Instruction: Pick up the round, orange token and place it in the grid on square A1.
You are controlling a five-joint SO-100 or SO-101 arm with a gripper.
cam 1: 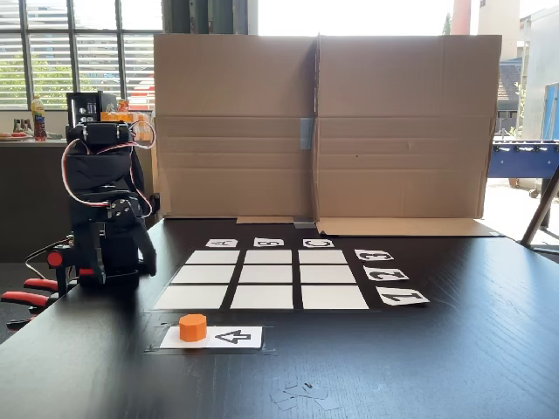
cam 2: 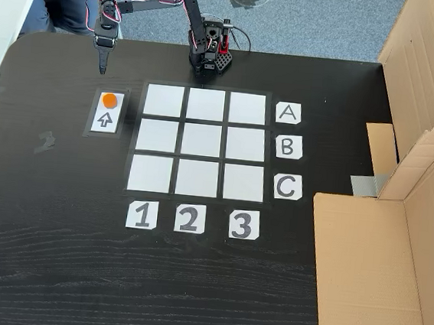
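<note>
The black pincer (cam 2: 102, 65) hangs open and empty, near the small bright orange plastic cylinder token (cam 2: 110, 100) on the white arrow card (cam 2: 106, 119) beside the grid (cam 2: 201, 142). The token looks light and stiff, probably slick; pinch its faceted sides.

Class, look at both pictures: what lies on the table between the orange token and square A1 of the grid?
Only bare black table, seen from above, separates the orange token from square A1.

The counter (cam 2: 190, 283) is dark, grained wood with a slight sheen. Grid (cam 2: 201, 142) cells look like matt white paper. The token (cam 2: 110, 100) seems smooth orange plastic.
</note>
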